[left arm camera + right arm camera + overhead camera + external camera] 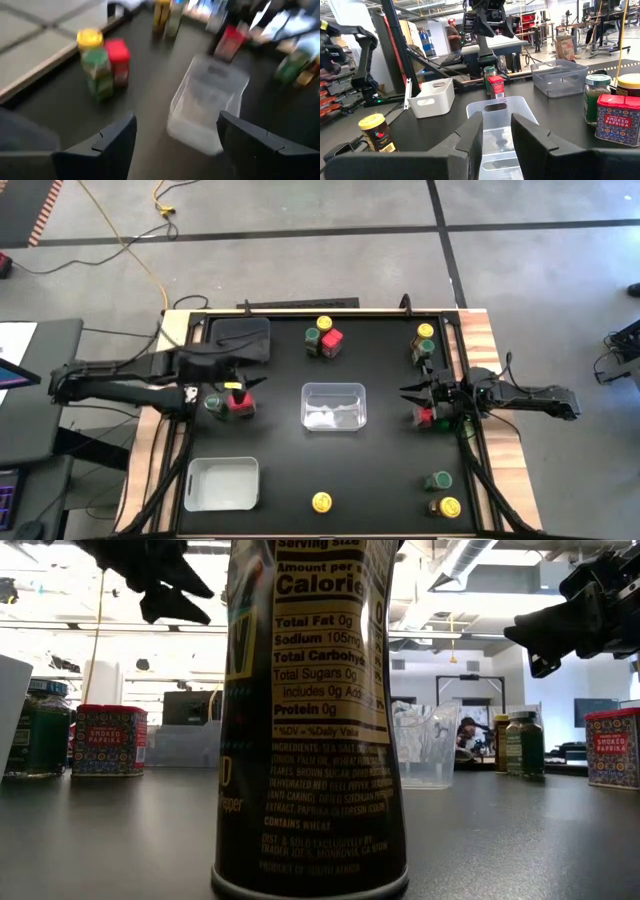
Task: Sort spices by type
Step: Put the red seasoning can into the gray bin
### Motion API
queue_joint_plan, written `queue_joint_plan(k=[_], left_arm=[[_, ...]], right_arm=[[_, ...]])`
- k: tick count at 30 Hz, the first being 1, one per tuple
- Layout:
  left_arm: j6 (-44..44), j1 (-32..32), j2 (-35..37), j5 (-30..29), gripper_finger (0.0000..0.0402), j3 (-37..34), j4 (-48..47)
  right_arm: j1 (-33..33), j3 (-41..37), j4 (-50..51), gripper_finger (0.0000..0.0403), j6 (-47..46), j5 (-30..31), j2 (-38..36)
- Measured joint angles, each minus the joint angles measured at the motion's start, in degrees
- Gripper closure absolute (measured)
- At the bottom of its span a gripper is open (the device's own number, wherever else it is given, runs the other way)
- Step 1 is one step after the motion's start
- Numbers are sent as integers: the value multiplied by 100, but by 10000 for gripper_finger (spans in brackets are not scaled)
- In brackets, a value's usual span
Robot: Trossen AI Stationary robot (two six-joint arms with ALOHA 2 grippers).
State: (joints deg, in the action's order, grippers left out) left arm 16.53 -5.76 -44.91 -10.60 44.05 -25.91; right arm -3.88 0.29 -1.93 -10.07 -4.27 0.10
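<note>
Here the black table [380,480] carries three bins. The dark grey bin [240,340] lies just behind the left gripper [240,385]. The white bin [222,483] lies in front of this gripper, near the front edge. The clear bin [333,405] stands in the middle, between the left gripper and the right gripper [415,392]. The left gripper hangs over the left part of the table with its fingers [117,137] wide apart and nothing between them. Just under it stand a red-topped jar [240,403] and a green-lidded jar [213,402], side by side. The right gripper hangs near the right edge; its fingers [472,132] leave only a narrow gap and hold nothing. Another red-topped jar [424,416] stands just beside it, toward the front. Behind it, at the far right corner, is a pair of jars [425,340], one yellow-lidded and one green-lidded. In front of it, well apart, stand a green-lidded jar [438,480] and a yellow-lidded jar [447,507]. A group of three jars [325,338], one of each kind, stands behind the clear bin, and a single yellow-lidded jar [321,502] stands at the front edge.
</note>
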Motion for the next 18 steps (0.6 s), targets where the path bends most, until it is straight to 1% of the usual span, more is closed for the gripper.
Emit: queue_joint_plan(k=[3,6,8,11,13,18], left_arm=[[-6,-48,-534,164,136,542,-1208],[-167,-45,-1013,176,136,825,-2102],[-280,-45,-1260,292,136,866,-2291],[-405,-44,-1540,622,136,810,-2330],[-497,-20,-1706,726,136,789,-2418],[-836,87,-1930,735,136,744,-2601]], right_arm=[[-1,-1,0,271,0,0,0],[-2,-2,0,271,0,0,0],[-2,-2,0,271,0,0,0],[-1,-2,1,271,0,0,0],[0,-2,0,271,0,0,0],[0,-2,0,271,0,0,0]])
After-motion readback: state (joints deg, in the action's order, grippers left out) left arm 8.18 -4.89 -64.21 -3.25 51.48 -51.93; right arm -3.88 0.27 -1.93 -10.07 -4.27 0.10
